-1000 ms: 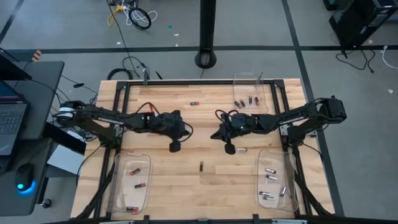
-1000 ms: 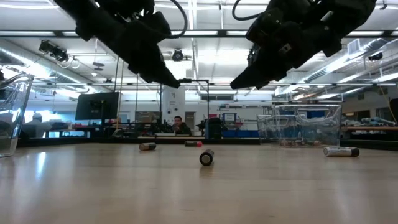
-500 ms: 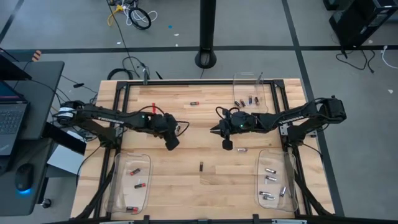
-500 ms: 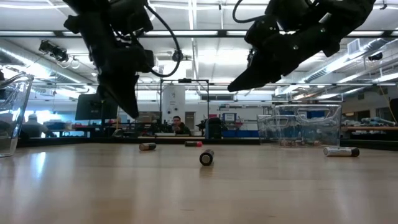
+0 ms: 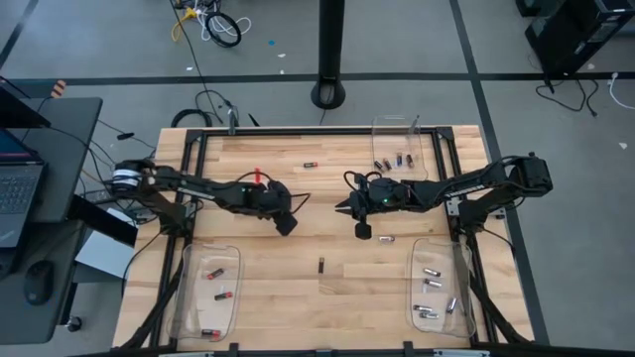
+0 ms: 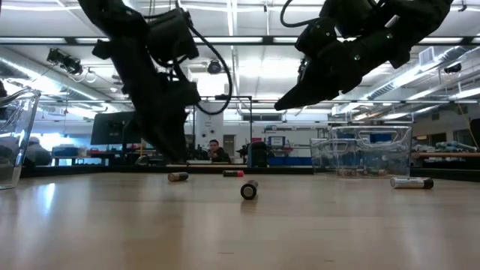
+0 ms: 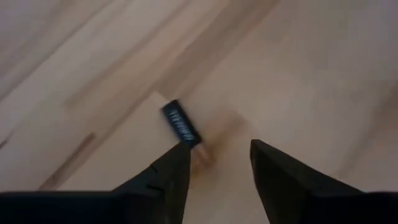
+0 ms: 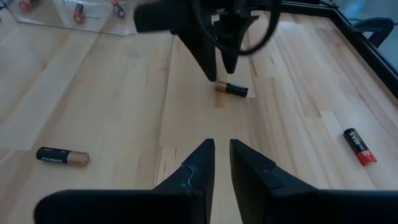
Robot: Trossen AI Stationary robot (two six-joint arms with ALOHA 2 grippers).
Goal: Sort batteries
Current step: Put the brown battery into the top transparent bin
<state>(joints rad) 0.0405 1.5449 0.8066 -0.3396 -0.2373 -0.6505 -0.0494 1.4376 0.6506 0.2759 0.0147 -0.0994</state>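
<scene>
fingers of the left gripper [image 7: 214,163] stand apart with bare wood between them, holding nothing; a black battery [image 7: 181,123] with a copper end lies just past one fingertip. in the high view this gripper [image 5: 286,224] points down at the butcher-block table [image 5: 298,288] left of centre. the right gripper [image 5: 364,231] hangs above the table right of centre, its fingers [image 8: 196,168] nearly together and empty.

the tabletop is pale wood in a black frame, on a grey floor; beyond it the low view shows a lit workshop with a seated person [image 6: 216,151].

a loose black cell [image 5: 321,265] lies between the arms toward the front edge, a silvery cell [image 5: 387,239] just beside the right gripper, a red-banded cell [image 5: 310,164] near the far edge. clear trays hold sorted cells: front left tray [image 5: 189,297], front right tray [image 5: 466,297], far right tray [image 5: 422,134]. the table's middle is mostly bare.
</scene>
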